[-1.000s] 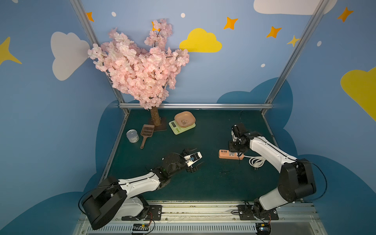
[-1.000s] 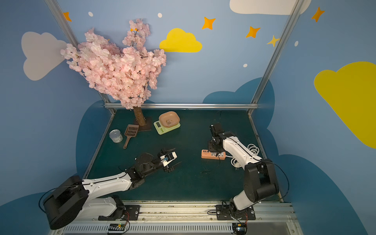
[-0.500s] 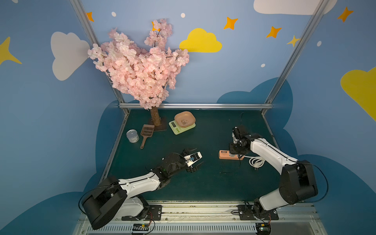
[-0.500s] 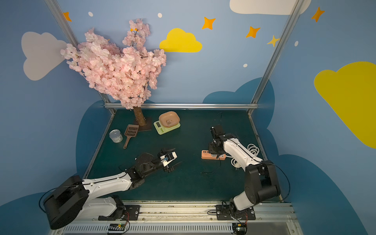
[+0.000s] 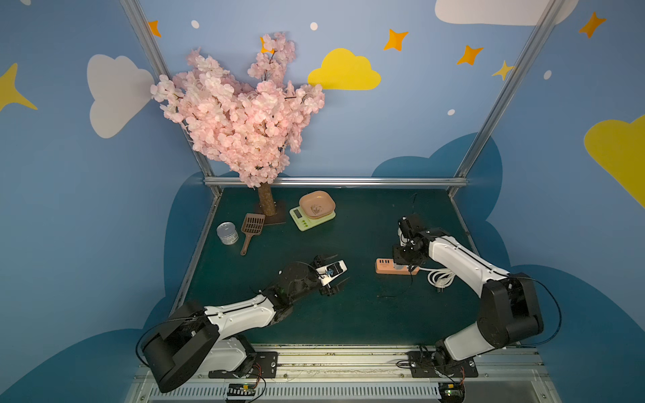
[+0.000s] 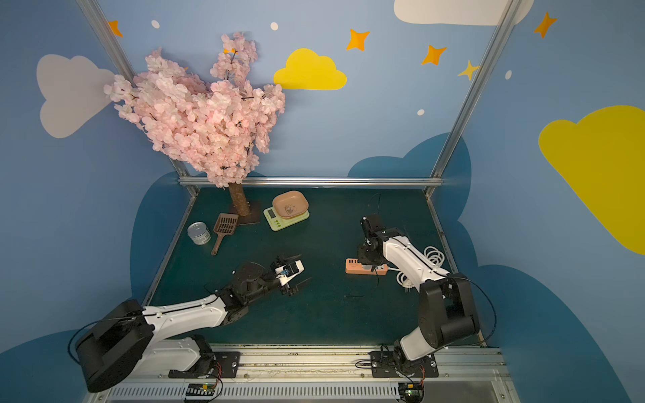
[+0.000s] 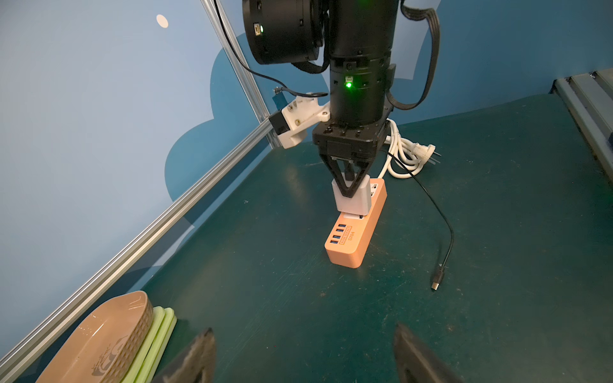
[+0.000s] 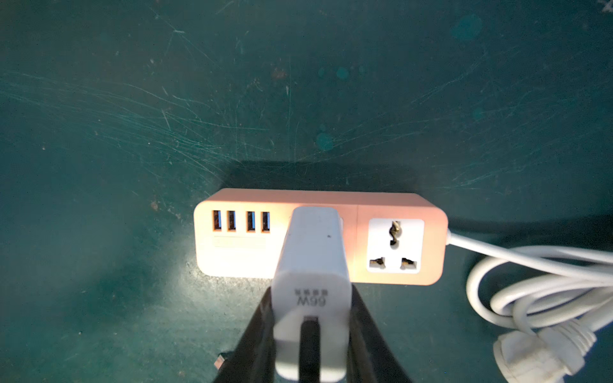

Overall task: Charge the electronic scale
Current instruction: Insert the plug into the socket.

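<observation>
While the right gripper (image 7: 350, 194), clenched on the small white cube charger (image 8: 311, 252), is still pressing it onto the salmon-pink plastic power strip (image 7: 348, 245), barely shifting, the left gripper (image 7: 303, 331) is hanging open and the flat yellow-green electronic scale (image 5: 307, 219) is sitting far back, not yet cabled

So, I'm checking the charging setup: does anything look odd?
Yes: the power strip's own plug lies loose by its coiled cord, plugged into nothing, so the charger there would likely get no power.

Table (image 5: 349, 314) bears scale (image 5: 302, 218), strip (image 5: 384, 266), scoop (image 5: 252, 225), perhaps tin (image 5: 227, 233).
</observation>
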You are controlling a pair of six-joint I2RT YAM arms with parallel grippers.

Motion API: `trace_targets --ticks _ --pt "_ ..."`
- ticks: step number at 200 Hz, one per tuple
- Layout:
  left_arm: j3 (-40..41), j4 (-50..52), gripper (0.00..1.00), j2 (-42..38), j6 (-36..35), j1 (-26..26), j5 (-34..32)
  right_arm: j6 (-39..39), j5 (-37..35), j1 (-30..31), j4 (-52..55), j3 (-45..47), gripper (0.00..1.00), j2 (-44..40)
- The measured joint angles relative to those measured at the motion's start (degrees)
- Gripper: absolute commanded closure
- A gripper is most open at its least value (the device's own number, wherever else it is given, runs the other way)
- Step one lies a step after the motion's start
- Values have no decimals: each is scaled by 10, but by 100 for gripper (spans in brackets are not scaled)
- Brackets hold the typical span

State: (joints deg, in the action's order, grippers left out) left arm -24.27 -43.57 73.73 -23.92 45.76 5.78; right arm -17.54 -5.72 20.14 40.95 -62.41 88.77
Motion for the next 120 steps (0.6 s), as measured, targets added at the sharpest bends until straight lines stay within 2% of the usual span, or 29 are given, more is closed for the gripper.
trace_targets --ticks 120 --pt "-1 0 17 5 2 0 0 0 19 -13 26 -32 98 30"
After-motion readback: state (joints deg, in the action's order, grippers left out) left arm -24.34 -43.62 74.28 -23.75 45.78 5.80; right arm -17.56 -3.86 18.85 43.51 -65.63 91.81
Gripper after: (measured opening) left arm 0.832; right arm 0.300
